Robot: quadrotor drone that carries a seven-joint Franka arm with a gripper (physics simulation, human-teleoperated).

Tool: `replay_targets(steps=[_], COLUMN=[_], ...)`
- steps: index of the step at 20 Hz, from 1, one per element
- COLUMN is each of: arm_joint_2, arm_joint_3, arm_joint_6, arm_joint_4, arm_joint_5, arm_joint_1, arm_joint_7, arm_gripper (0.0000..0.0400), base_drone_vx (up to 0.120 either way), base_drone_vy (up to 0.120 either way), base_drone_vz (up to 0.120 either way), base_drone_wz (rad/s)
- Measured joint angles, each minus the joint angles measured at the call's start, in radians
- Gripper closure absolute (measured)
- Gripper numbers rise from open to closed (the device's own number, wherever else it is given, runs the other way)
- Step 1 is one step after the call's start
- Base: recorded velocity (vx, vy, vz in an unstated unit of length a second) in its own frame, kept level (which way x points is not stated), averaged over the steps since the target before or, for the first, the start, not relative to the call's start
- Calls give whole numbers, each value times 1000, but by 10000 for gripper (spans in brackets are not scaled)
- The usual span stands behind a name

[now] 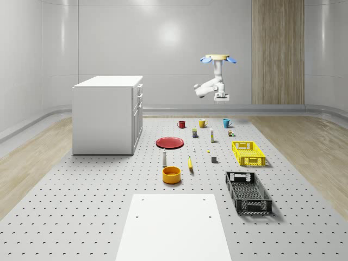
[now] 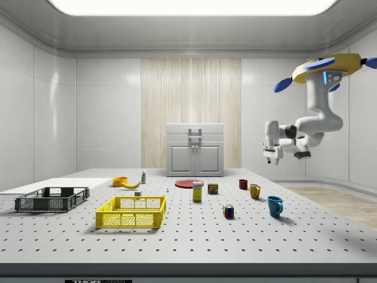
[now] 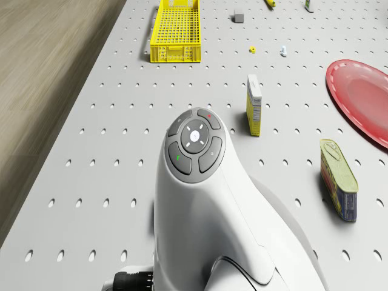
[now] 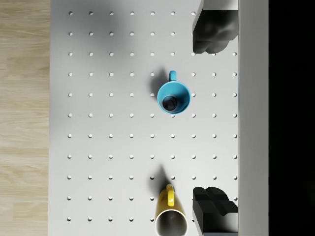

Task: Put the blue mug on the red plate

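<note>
Hovering high above the table's far edge, your drone (image 2: 325,68) holds the pincer (image 4: 214,118) released and empty over the upright blue mug (image 4: 173,97), lined up to descend; red plate (image 1: 170,142) waits mid-table

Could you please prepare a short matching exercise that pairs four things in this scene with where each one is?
Things:
1. blue mug
2. red plate
3. yellow basket
4. hand

Places:
A. in the air, high above the table near the mugs
B. beside the black basket
C. end of the row of three mugs, next to the yellow mug
D. on the table in front of the white cabinet's corner

Pairs: 1-C, 2-D, 3-B, 4-A
</note>
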Motion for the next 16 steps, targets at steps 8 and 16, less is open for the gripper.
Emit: replay_targets(steps=[8, 16], arm_joint_2=[-42, -82], arm_joint_3=[16, 28], arm_joint_6=[35, 71], arm_joint_4=[3, 6], arm_joint_5=[21, 42], arm_joint_1=[-19, -33], arm_joint_7=[17, 30], arm_gripper=[0, 0], base_drone_vx=[-20, 0], base_drone_vy=[50, 10], base_drone_vz=[-120, -120], base_drone_wz=[0, 0])
